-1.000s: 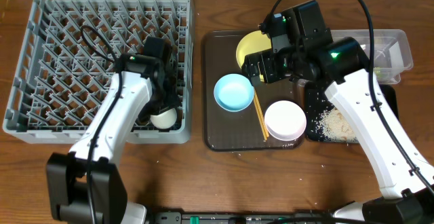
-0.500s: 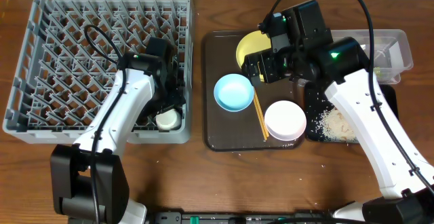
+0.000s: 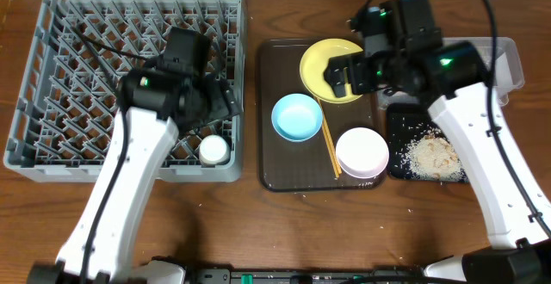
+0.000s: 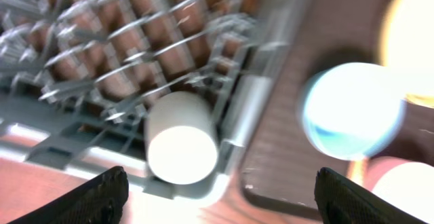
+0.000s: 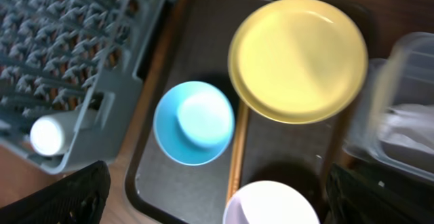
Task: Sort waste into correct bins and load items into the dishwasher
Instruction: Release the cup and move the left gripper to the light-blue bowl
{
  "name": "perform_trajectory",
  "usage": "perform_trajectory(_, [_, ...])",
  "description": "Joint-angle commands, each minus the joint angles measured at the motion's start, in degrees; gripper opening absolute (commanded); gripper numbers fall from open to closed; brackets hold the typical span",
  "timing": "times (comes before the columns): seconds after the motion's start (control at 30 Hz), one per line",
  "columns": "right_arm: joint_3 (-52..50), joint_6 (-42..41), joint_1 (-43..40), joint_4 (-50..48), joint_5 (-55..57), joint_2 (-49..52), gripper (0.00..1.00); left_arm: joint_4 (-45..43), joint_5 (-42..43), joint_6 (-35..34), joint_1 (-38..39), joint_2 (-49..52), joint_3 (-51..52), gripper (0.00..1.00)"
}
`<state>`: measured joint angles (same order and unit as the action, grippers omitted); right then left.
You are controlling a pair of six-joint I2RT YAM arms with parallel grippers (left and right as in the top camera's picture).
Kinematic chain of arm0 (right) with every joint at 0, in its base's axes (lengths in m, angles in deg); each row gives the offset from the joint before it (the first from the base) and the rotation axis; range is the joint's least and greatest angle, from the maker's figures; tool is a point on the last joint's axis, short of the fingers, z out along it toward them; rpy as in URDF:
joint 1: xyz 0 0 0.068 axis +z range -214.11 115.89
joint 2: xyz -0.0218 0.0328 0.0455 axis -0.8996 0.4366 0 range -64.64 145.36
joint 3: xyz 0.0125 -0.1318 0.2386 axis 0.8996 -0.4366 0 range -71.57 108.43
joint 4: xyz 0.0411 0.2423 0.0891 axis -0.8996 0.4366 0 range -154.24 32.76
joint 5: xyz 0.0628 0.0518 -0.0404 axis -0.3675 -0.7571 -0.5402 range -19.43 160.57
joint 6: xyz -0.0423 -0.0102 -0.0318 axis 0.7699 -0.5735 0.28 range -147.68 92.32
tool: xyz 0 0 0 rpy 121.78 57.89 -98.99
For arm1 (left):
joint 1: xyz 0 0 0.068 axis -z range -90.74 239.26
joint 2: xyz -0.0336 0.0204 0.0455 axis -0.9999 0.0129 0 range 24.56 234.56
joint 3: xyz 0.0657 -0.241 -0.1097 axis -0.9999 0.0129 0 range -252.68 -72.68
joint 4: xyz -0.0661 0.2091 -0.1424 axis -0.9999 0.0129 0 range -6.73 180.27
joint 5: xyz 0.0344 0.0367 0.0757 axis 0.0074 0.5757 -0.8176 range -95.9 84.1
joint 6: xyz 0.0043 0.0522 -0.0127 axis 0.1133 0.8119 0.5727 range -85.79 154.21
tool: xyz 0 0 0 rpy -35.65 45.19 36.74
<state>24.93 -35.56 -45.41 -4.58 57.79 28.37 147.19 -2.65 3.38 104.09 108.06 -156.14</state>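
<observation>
Left arm (image 3: 129, 163) slants forward, wrist turned right. Left hand (image 3: 215, 108) faces down, fingers (image 4: 95, 197) spread wide, nothing gripped. Right arm (image 3: 482, 155) slants forward-left. Right hand (image 3: 340, 76) faces down, fingers (image 5: 64, 197) wide, empty.

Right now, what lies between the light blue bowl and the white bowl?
The pair of wooden chopsticks lies between the light blue bowl and the white bowl; the overhead view shows it.
</observation>
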Motion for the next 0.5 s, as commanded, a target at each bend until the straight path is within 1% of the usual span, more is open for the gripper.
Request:
perform_trajectory(0.0, [1.31,-1.33,-2.67,1.20,0.50,0.22,0.99,-1.92,1.73,1.88,4.02,-1.64,-0.83,0.88])
perform_trajectory(0.13, [1.31,-1.29,-4.09,2.47,0.50,0.20,0.99,-4.72,1.88,0.55,9.07,-0.31,-0.79,0.88])
perform_trajectory(0.27, [1.31,-1.27,-4.17,3.34,0.57,0.22,0.99,-7.61,1.90,0.07,13.60,3.39,-0.79,0.87])
perform_trajectory(0.47, [1.31,-1.27,-4.17,4.11,2.97,0.22,0.99,-10.03,1.90,-2.97,16.76,9.01,-0.79,0.87])
